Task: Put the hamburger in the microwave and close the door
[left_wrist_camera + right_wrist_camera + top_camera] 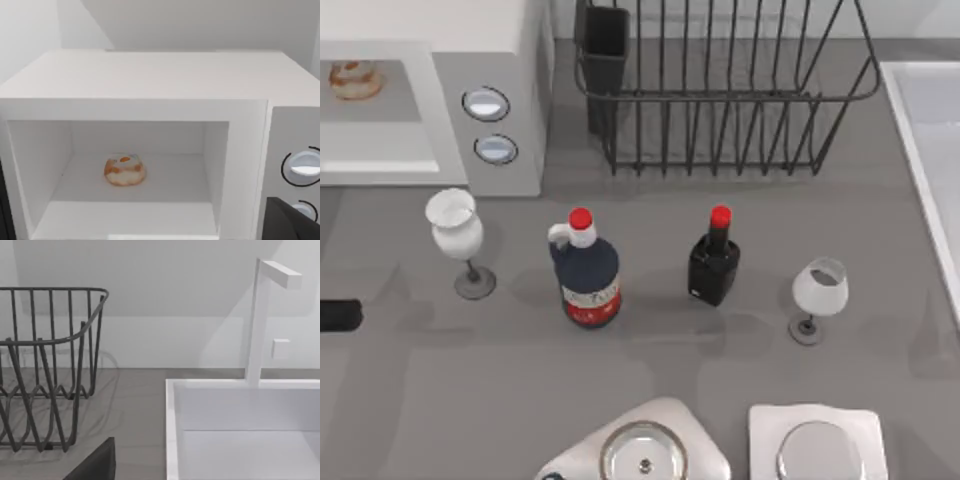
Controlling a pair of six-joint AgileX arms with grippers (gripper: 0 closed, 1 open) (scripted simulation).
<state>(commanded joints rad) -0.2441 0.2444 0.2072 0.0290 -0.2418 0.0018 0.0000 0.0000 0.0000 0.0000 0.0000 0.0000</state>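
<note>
At ten o'clock on the desk (650, 350) you have the microwave (510, 60), its cavity open, and the hamburger (124, 170) already sits on the cavity floor toward the back, touching neither side wall. So the loading step looks done, and what remains for you is the door. I cannot make out the door itself, so its swing angle is unknown; judge the next move as finding its free edge or bar handle off the nine o'clock side and sweeping it round until it seats against the front panel beside the two round buttons (485, 103). A dark stub at nine o'clock in the top view is probably your left hand (338, 315); whether its fingers are spread or pressed together I cannot tell. The right hand's state is equally unreadable. Keep the sweep clear of the wine glass (456, 228) standing just in front of the microwave. The blue jug (586, 270) at centre carries a red-and-white label, but its writing is too small to read.
</note>
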